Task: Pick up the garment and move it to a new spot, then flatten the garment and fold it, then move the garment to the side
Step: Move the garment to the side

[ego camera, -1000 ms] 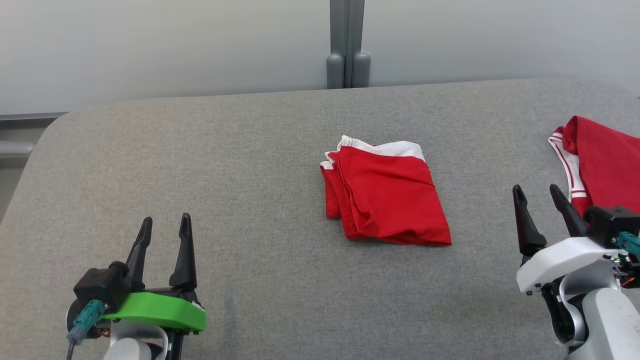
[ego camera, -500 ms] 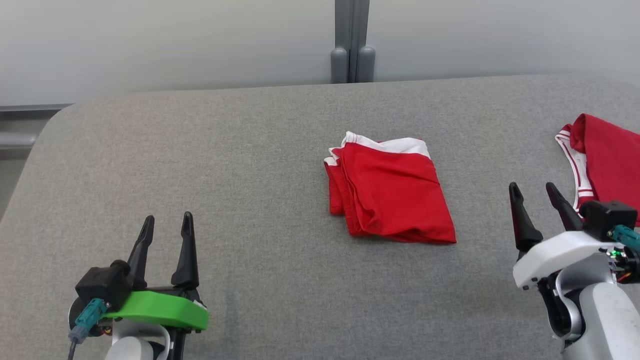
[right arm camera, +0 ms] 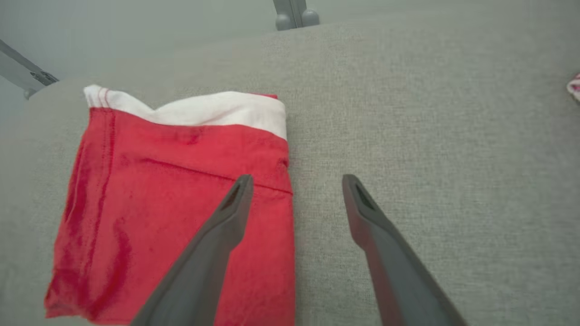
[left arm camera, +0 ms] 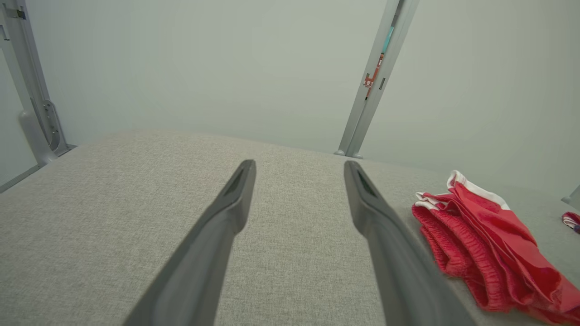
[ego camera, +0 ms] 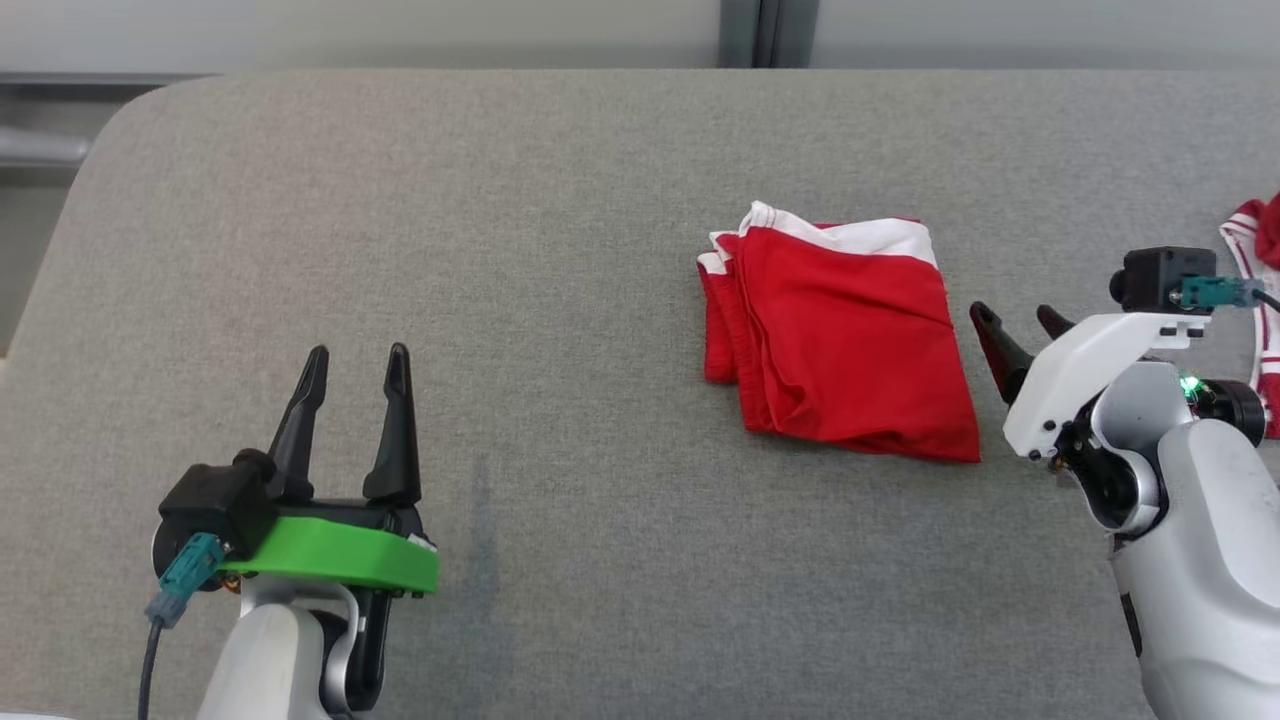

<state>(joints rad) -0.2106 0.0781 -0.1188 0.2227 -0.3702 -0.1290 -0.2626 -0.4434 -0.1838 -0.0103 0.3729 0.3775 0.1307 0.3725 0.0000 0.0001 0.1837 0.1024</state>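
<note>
Now | your right pincer [ego camera: 1010,312], open, has swung in beside the folded red shorts [ego camera: 840,350] | left pincer [ego camera: 358,352] open, idle | side-move likely next

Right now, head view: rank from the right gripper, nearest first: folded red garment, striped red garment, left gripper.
Measured from the right gripper, jaws open:
1. folded red garment: just to its left, mid-table.
2. striped red garment: to its right at the picture's edge, partly behind the wrist.
3. left gripper: far across the table, lower left.
</note>
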